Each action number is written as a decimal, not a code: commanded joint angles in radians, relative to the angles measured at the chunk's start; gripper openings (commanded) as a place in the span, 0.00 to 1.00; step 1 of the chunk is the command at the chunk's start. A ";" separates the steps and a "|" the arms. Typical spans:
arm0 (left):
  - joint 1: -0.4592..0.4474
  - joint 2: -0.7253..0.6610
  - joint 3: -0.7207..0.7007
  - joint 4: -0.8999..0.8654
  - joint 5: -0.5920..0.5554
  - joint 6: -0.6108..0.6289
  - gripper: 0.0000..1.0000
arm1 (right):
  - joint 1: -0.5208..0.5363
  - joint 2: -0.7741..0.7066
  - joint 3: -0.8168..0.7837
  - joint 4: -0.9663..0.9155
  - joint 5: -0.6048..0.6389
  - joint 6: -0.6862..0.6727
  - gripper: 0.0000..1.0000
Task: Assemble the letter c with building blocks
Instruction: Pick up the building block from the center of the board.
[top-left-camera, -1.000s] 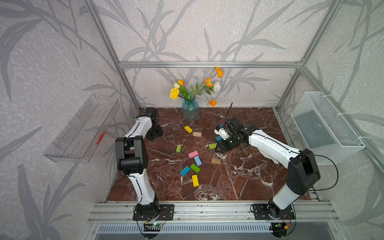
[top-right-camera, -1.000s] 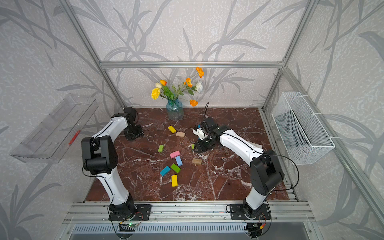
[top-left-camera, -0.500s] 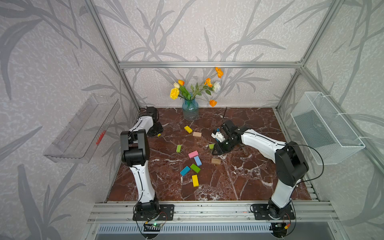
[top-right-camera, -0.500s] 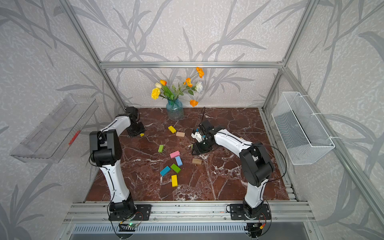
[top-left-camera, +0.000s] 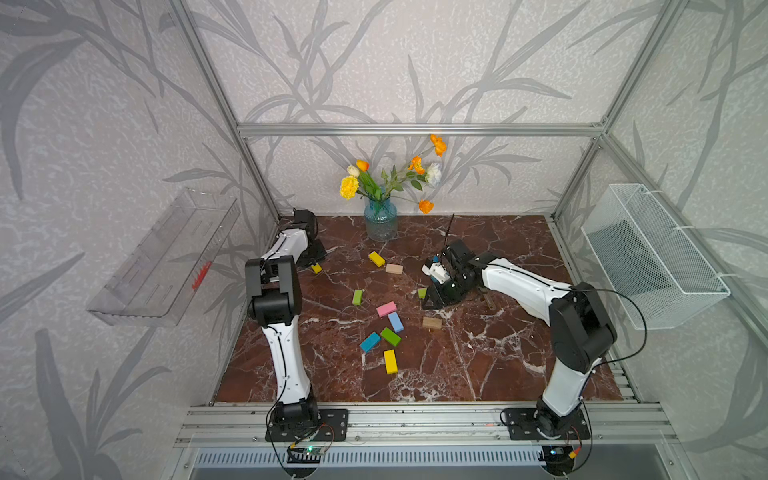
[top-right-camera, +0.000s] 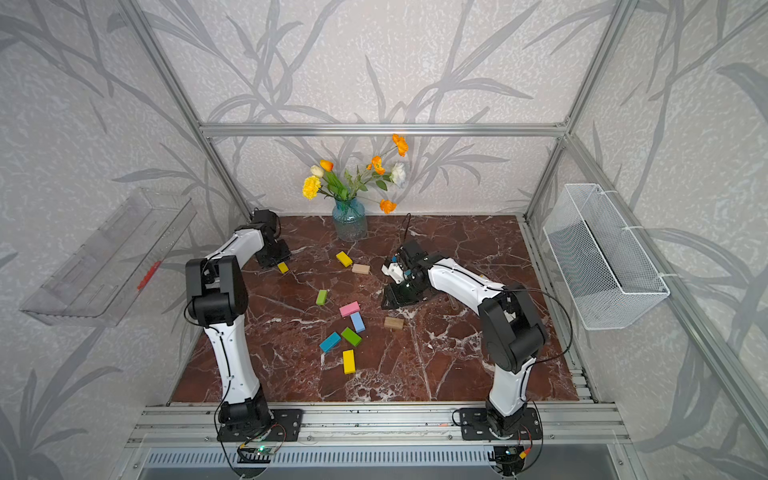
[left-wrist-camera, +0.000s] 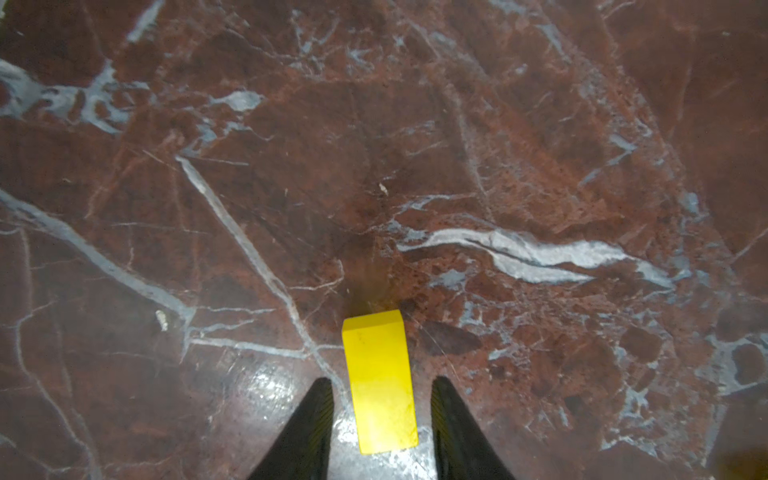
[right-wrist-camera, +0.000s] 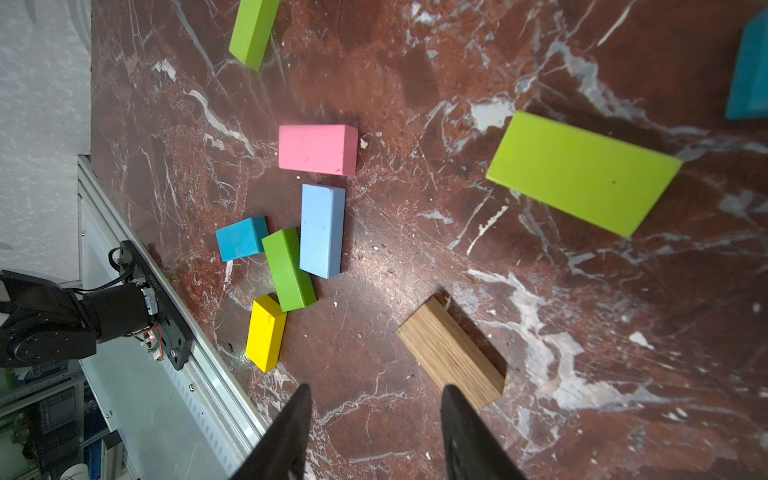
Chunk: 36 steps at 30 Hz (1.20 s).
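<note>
The building blocks lie scattered on the marble table (top-left-camera: 498, 353). Near the middle are a pink block (top-left-camera: 386, 308), a light blue one (top-left-camera: 395, 321), a green one (top-left-camera: 390, 336), a teal one (top-left-camera: 369, 342) and a yellow one (top-left-camera: 390, 361). A wood block (top-left-camera: 432, 323) lies to their right. My left gripper (left-wrist-camera: 382, 378) is open at the far left, low over a yellow block (left-wrist-camera: 374, 353) that lies between its fingers with a gap on each side. My right gripper (right-wrist-camera: 377, 388) is open and empty, with the wood block (right-wrist-camera: 451, 357) beside one finger.
A yellow block (top-left-camera: 376, 258) and a tan block (top-left-camera: 394, 269) lie near the glass vase of flowers (top-left-camera: 380, 220). A lime block (top-left-camera: 357, 297) lies alone left of centre. A wire basket (top-left-camera: 652, 257) hangs on the right wall, a clear shelf (top-left-camera: 166, 257) on the left.
The left arm's elbow has swung toward the back, and the yellow block now shows at its gripper, whose jaws have narrowed. The right gripper has shifted slightly left and nearer.
</note>
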 joint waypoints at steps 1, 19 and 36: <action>0.003 0.022 0.042 -0.056 -0.032 0.011 0.40 | -0.008 -0.016 0.005 -0.012 0.007 -0.015 0.51; 0.001 0.067 0.078 -0.066 -0.003 0.031 0.34 | -0.034 -0.027 0.022 -0.029 0.007 -0.024 0.51; -0.012 0.054 0.080 -0.101 0.005 0.067 0.28 | -0.045 -0.040 0.013 -0.035 0.007 -0.023 0.51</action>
